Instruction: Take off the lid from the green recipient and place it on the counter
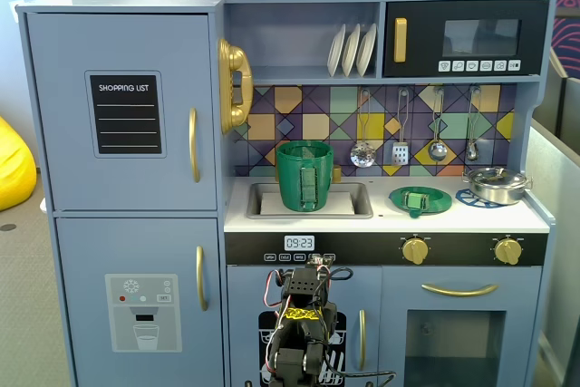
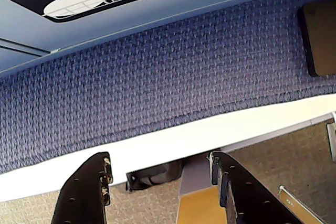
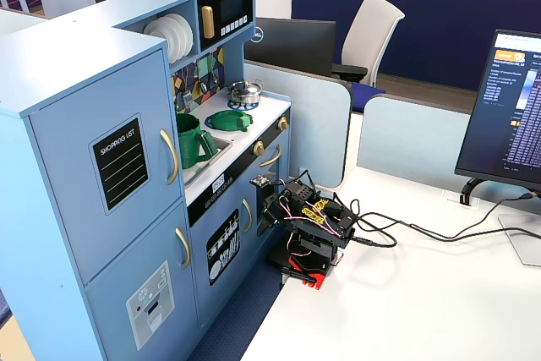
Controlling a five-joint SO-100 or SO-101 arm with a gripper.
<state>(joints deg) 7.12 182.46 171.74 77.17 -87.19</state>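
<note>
The green recipient (image 1: pixel 304 176) stands upright and open in the grey sink recess, its light-green strap handle facing front; it also shows in the other fixed view (image 3: pixel 193 141). The lid (image 1: pixel 420 199), a flat green disc with a light-green knob, lies on the white counter (image 1: pixel 381 216) right of the sink, over a burner print, and shows in the other fixed view too (image 3: pixel 226 119). My arm (image 1: pixel 304 333) is folded low in front of the kitchen, far below both. My gripper (image 2: pixel 160 163) is open and empty, pointing down past the white table edge at blue carpet.
A silver metal pan (image 1: pixel 496 184) sits on the right burner. Utensils hang on the backsplash above the counter. My arm's base (image 3: pixel 308 234) stands on a white table beside the toy kitchen, with cables trailing right toward a monitor (image 3: pixel 511 107).
</note>
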